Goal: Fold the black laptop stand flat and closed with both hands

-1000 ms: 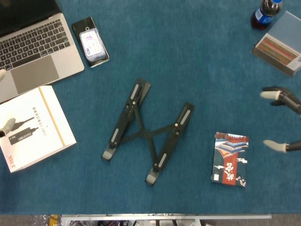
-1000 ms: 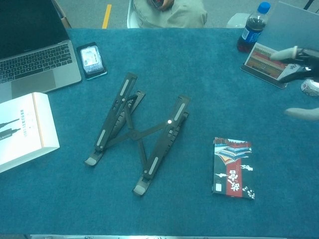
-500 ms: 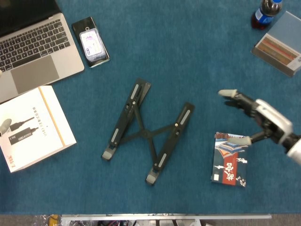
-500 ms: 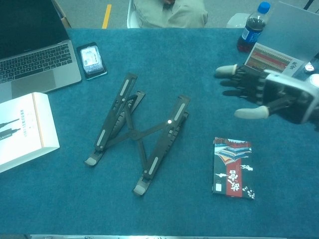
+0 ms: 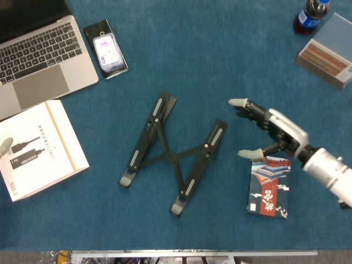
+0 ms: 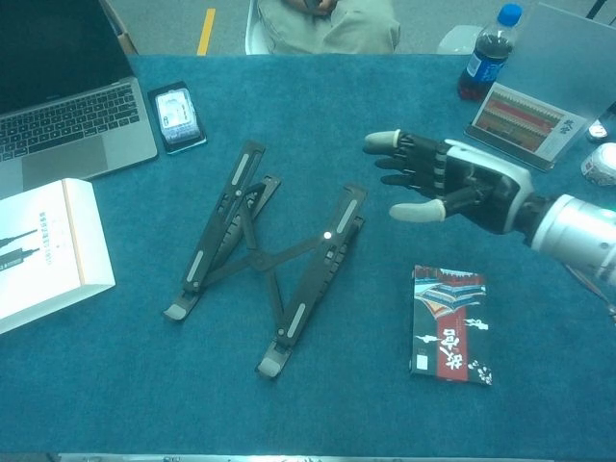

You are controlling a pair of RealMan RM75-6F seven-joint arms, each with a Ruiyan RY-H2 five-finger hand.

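The black laptop stand [image 5: 170,154] lies spread open in an X on the blue cloth, its two rails apart and joined by crossed links; in the chest view the stand [image 6: 271,258] is at centre. My right hand [image 5: 265,131] hovers just right of the stand's right rail [image 6: 318,274], fingers spread and pointing left, holding nothing and not touching it. The same hand [image 6: 450,181] shows clearly in the chest view. Of my left hand only a pale fingertip [image 5: 4,144] shows at the left edge, over the white box.
A laptop [image 5: 38,49] and a phone [image 5: 105,48] lie at the far left, with a white box [image 5: 41,148] near the left edge. A printed booklet [image 5: 268,187] lies under the right forearm. A bottle [image 5: 311,14] and a flat box [image 5: 327,52] sit far right.
My right hand has swept in from the right edge leftward to just beside the stand. The left hand's fingertips have stayed at the left edge. The stand has not moved.
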